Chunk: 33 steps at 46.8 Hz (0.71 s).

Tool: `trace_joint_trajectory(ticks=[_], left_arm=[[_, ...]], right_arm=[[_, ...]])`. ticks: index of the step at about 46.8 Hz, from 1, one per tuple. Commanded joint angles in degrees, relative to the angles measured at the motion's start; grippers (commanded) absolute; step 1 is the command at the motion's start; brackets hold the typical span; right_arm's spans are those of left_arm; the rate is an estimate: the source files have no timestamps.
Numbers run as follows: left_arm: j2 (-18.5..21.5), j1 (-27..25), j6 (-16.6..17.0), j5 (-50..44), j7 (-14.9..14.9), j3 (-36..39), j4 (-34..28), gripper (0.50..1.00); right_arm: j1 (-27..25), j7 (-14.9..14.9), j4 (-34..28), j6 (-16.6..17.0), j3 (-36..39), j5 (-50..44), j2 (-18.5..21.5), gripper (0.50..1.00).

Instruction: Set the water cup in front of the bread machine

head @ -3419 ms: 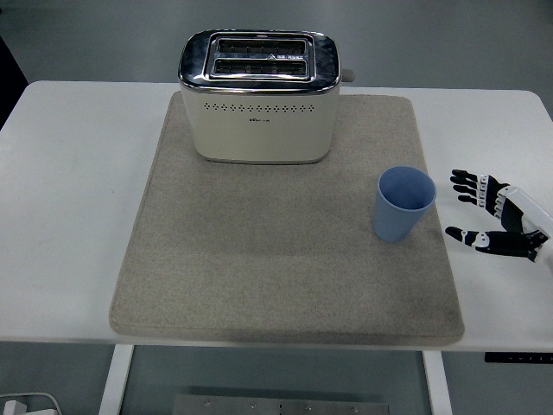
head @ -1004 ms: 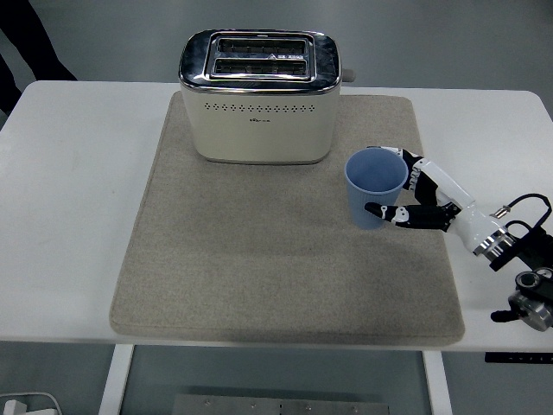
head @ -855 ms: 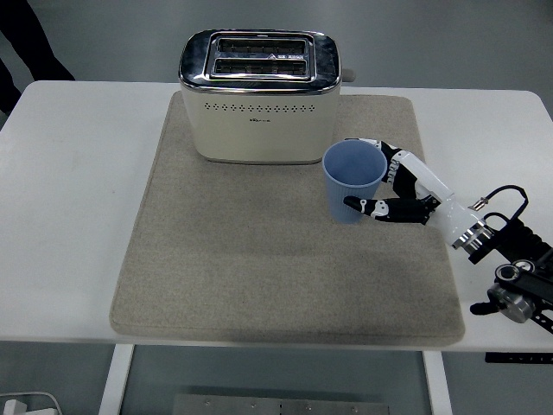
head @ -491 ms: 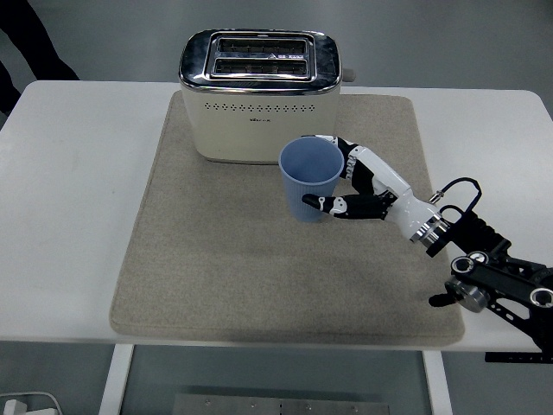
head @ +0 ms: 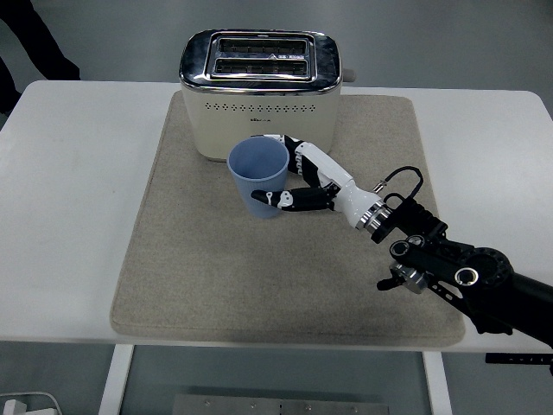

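A light blue water cup [head: 257,175] stands upright over the grey mat [head: 285,277], just in front of the cream and chrome bread machine [head: 257,95]. My right hand [head: 298,177] reaches in from the lower right and is shut on the cup, thumb on its near side and fingers around its far right side. I cannot tell whether the cup's base touches the mat. The left arm is out of view.
The mat lies on a white table [head: 69,216]. My right forearm [head: 449,272] stretches across the mat's right half. A person's dark clothing [head: 34,39] shows at the top left corner, beyond the table.
My right hand took hold of the cup at the mat's right side and has carried it left, to a spot in front of the bread machine.
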Motion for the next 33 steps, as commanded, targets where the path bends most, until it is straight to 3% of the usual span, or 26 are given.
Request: trace_joint_trajectory(ticks=[1, 10, 33], left_arm=[[0.00, 0.00, 0.01, -0.01, 0.00, 0.00, 0.02, 1.000], [0.00, 0.00, 0.01, -0.01, 0.00, 0.00, 0.02, 1.000], [0.00, 0.00, 0.01, -0.01, 0.00, 0.00, 0.02, 1.000]], right_arm=[[0.28, 0.00, -2.58, 0.53, -0.07, 0.00, 2.26, 0.500], [0.37, 0.00, -8.56, 2.29, 0.20, 0.00, 5.25, 0.500], [0.98, 0.00, -9.97, 2.56, 0.46, 0.00, 5.25, 0.500]])
